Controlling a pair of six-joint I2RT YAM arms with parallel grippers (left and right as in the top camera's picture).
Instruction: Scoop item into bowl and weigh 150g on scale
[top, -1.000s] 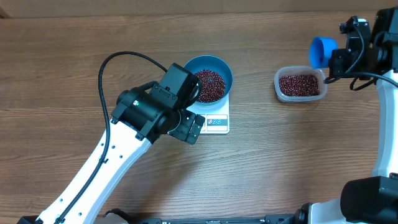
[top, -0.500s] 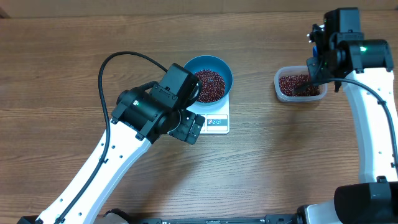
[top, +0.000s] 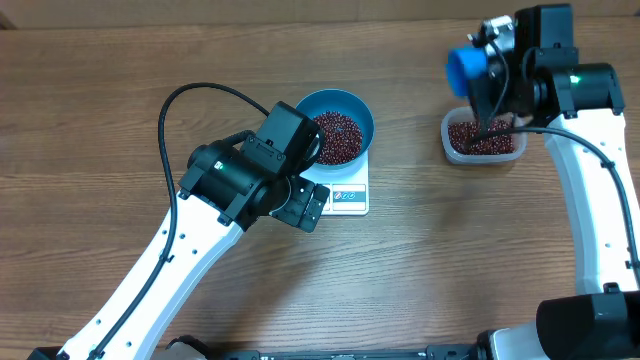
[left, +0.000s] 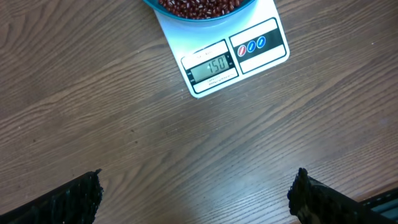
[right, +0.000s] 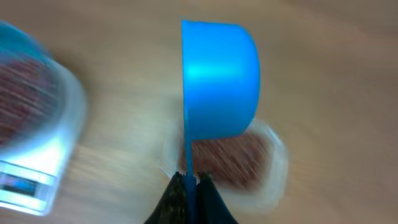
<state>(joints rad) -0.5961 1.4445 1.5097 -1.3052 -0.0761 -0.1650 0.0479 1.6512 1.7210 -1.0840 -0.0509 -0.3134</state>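
1. Left end effector (left: 196, 202): released, jaws wide apart and nothing between them. It hangs over bare tabletop (left: 124, 124) just below the scale (top: 345, 195), left of frame centre. Risk: the arm body sits close to the bowl (top: 358, 108), so any swing up-frame could bump the rim and shift the load or spill.
2. The bowl sits on the scale with the beans (top: 338, 137) heaped inside. In the left wrist view the display (left: 210, 66) looks like it reads 150, so the target looks met. Risk: any further scoop overshoots it. A touch on the scale or its buttons (left: 251, 45) could tare or disturb the reading.
3. Scoop (top: 463, 70): upper right of frame, above the left edge of the tub (top: 447, 135), tipped on its side. Can't tell if anything is left in it. Risk: if it is loaded, beans drop onto the tabletop rather than into the tub.
4. Right end effector (right: 189, 186): clenched on the thin scoop handle, pinched at its very end. Risk: the handle twists or slips in that grip during a fast move. The right wrist view is motion-blurred, so I judge it is travelling quickly.
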